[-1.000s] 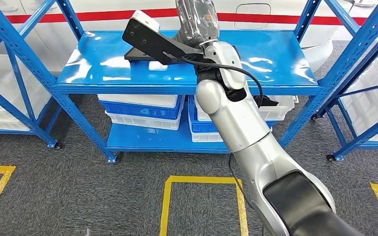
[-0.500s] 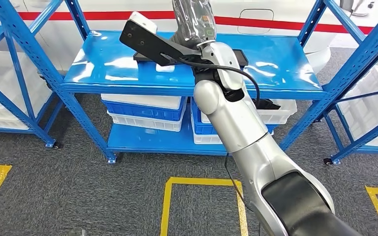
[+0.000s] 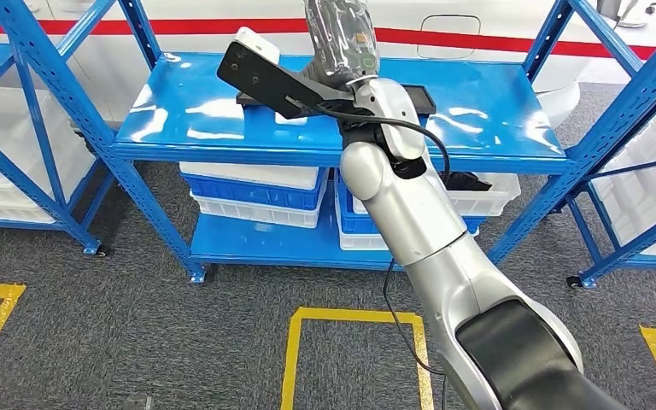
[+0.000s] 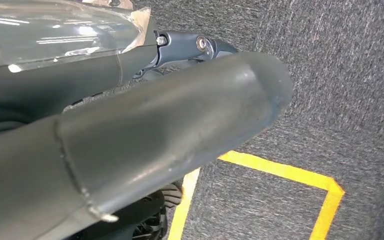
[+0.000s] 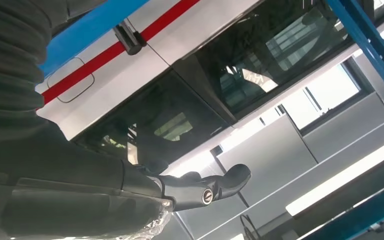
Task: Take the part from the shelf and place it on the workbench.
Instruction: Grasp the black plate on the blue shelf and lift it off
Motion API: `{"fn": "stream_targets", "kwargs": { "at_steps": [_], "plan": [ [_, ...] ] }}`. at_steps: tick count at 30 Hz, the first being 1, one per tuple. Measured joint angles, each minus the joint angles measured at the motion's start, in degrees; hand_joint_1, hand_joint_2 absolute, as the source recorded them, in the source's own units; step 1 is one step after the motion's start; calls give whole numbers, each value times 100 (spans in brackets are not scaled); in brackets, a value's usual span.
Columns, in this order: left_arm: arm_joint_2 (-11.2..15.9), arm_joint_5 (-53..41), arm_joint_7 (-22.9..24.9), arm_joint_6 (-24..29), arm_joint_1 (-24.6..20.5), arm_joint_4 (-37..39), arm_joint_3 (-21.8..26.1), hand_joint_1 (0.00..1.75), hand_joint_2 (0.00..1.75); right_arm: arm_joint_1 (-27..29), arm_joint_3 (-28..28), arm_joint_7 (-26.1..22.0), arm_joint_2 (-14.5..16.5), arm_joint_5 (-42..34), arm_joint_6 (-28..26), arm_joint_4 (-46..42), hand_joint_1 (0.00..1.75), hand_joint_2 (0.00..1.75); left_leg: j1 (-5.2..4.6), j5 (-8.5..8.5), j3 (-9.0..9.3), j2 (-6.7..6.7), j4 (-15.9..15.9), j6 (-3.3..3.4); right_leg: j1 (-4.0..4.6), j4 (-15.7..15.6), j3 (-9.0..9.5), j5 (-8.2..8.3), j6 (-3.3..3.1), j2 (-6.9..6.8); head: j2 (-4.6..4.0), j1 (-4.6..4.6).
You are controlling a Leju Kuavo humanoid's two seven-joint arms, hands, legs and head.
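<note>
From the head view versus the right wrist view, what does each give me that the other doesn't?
Head view adds: the dark flat part lying on the blue shelf's top board, the white and blue bins below it, and yellow floor lines.
Right wrist view adds: dark windows above the stripe, and a close look at the hand's fingers, with no part visible between them.
Both show the right hand raised above the shelf, blue shelf framing, and the white panel with a red stripe.
</note>
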Motion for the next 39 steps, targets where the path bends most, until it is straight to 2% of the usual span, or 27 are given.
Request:
{"fn": "stream_targets", "kwargs": {
  "at_steps": [2,3,4,5,6,7,8,9,12,14,15,17,18,19,20,22,24,26,29,30,31,33,34,35,37,38,39],
  "plan": [
    [11,-82,43,-12,-1,0,-10,0,0,-6,-20,-8,-4,-18,-29,18,0,175,-17,-21,-13,-1,17,-37,10,-256,132,74,-44,-3,0,-8],
    [24,-148,75,-18,-5,0,-25,0,0,-11,-40,-13,-8,-30,-46,33,0,175,-13,-64,-36,2,69,-90,-7,-379,201,111,-90,-1,0,-14],
    [40,-231,110,-22,-8,0,-49,0,0,-10,-59,-17,-11,-39,-60,50,0,175,9,-266,-247,8,486,-171,-23,-443,248,121,-148,1,0,-24],
    [60,-294,142,-22,-11,0,-81,0,0,2,-72,-19,-18,-43,-63,61,0,175,58,-321,-415,17,758,-251,-52,-456,277,112,-184,7,0,-29],
    [79,-343,165,-22,-14,0,-116,0,0,11,-80,-21,-21,-45,-65,67,0,175,110,-278,-483,30,830,-330,-84,-469,322,93,-202,13,0,-37],
    [92,-374,183,-22,-15,1,-143,0,0,22,-81,-22,-25,-45,-65,70,0,175,147,-219,-497,35,797,-383,-86,-467,352,64,-191,18,0,-43],
    [102,-385,195,-22,-19,1,-159,0,0,25,-84,-22,-31,-46,-64,70,0,175,160,3,-324,30,392,-387,-79,-461,371,42,-159,26,0,-46],
    [104,-385,197,-23,-22,1,-164,0,0,21,-86,-22,-33,-46,-63,70,0,175,153,80,-190,22,129,-367,-66,-459,378,25,-125,30,0,-48],
    [105,-393,206,-25,-29,1,-178,0,0,12,-93,-26,-46,-48,-62,69,0,175,103,48,-154,0,64,-226,-33,-473,370,-3,-19,32,1,-46],
    [108,-411,216,-27,-30,0,-187,0,0,-3,-104,-28,-53,-51,-63,68,0,175,94,47,-106,3,24,-116,-26,-276,277,-106,18,19,0,-40],
    [110,-430,226,-31,-32,0,-192,0,0,-9,-111,-30,-59,-54,-63,67,0,175,93,40,-78,6,5,-63,-22,5,130,-220,5,13,0,-34],
    [115,-471,255,-42,-33,0,-201,0,0,-1,-121,-42,-82,-67,-64,72,0,175,68,-2,-47,8,2,15,-25,831,-322,-491,-47,9,0,-24],
    [117,-494,272,-48,-31,1,-205,0,0,13,-124,-50,-99,-76,-64,75,0,175,54,-21,-28,4,2,33,-22,1159,-529,-565,-50,9,0,-22],
    [117,-509,289,-57,-28,1,-211,0,0,25,-126,-59,-114,-81,-64,78,0,175,40,-42,-5,-2,4,41,-18,1301,-646,-558,-34,9,0,-21],
    [118,-521,304,-65,-26,2,-222,0,0,32,-127,-66,-125,-85,-64,80,0,175,26,-66,29,-11,5,40,-11,1178,-628,-445,-3,9,0,-20],
    [118,-540,324,-80,-25,3,-257,0,0,31,-130,-76,-135,-87,-65,82,0,175,7,-131,110,-28,7,21,8,391,-304,-48,43,6,0,-17],
    [118,-555,335,-89,-29,6,-288,0,0,25,-132,-82,-139,-88,-66,83,0,175,-26,-206,162,-37,17,-25,46,-283,16,223,-9,3,0,-18],
    [118,-575,350,-99,-31,9,-303,0,0,25,-135,-89,-145,-92,-67,84,0,175,-34,-259,176,-39,18,-83,76,-424,97,234,-112,4,0,-22],
    [134,-608,377,-103,-40,-1,-324,0,0,15,-137,-119,-133,-102,-77,74,0,175,-1,-379,164,-19,149,-189,16,-492,229,178,-243,15,0,-31],
    [139,-618,379,-102,-43,-4,-330,0,0,10,-136,-130,-120,-106,-84,72,0,175,11,-465,70,-9,367,-228,-10,-518,302,150,-292,14,0,-43],
    [142,-627,379,-102,-39,-4,-333,0,0,15,-135,-141,-106,-112,-91,77,0,175,32,-579,-126,-1,730,-265,-13,-529,362,107,-328,11,0,-54],
    [145,-641,379,-109,-23,-1,-335,0,0,39,-134,-171,-86,-127,-104,93,0,175,71,-762,-655,6,1509,-336,-15,-529,466,13,-362,12,0,-62],
    [149,-645,379,-113,-11,2,-335,0,0,58,-134,-188,-83,-133,-108,103,0,175,87,-733,-865,10,1715,-360,-16,-528,522,-40,-357,18,0,-63],
    [154,-649,379,-120,-3,4,-335,0,0,73,-134,-202,-83,-137,-111,111,0,175,98,-575,-949,18,1673,-372,-17,-528,586,-92,-345,25,0,-63],
    [169,-655,379,-135,5,6,-335,0,0,85,-135,-220,-79,-143,-116,120,0,175,112,7,-779,37,979,-364,-20,-530,748,-213,-312,33,0,-63],
    [178,-659,380,-143,4,9,-335,0,0,82,-134,-226,-75,-145,-120,123,0,175,104,216,-621,49,591,-345,-8,-540,825,-277,-285,33,0,-60],
    [184,-663,379,-147,1,11,-335,0,0,76,-133,-230,-68,-147,-125,126,0,175,87,327,-468,54,276,-309,6,-549,881,-332,-250,33,0,-60]
  ]
}}
